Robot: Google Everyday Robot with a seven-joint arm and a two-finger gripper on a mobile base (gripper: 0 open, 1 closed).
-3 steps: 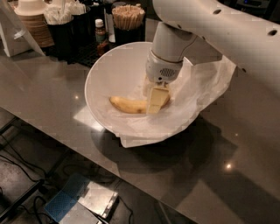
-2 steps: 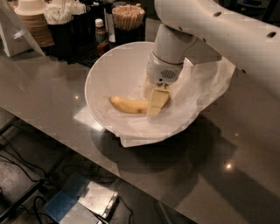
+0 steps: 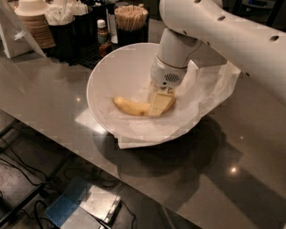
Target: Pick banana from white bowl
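Note:
The yellow banana (image 3: 129, 106) lies in the bottom of the large white bowl (image 3: 107, 76), on the crinkled white paper (image 3: 210, 87) that lines it. Its left end points to the left. My gripper (image 3: 159, 103) hangs from the white arm (image 3: 223, 31) and reaches down into the bowl. It sits right on the banana's right end and partly covers that end. The banana rests on the paper and is not lifted.
The bowl stands on a grey counter (image 3: 49, 98) near its front edge. Behind it are black holders with wooden stirrers (image 3: 131, 17) and napkins (image 3: 71, 13), a small bottle (image 3: 103, 33) and stacked cups (image 3: 33, 20). The floor with cables lies below to the left.
The gripper has closed further on the banana's right end, the banana has moved slightly to the right, and the upper arm has shifted slightly.

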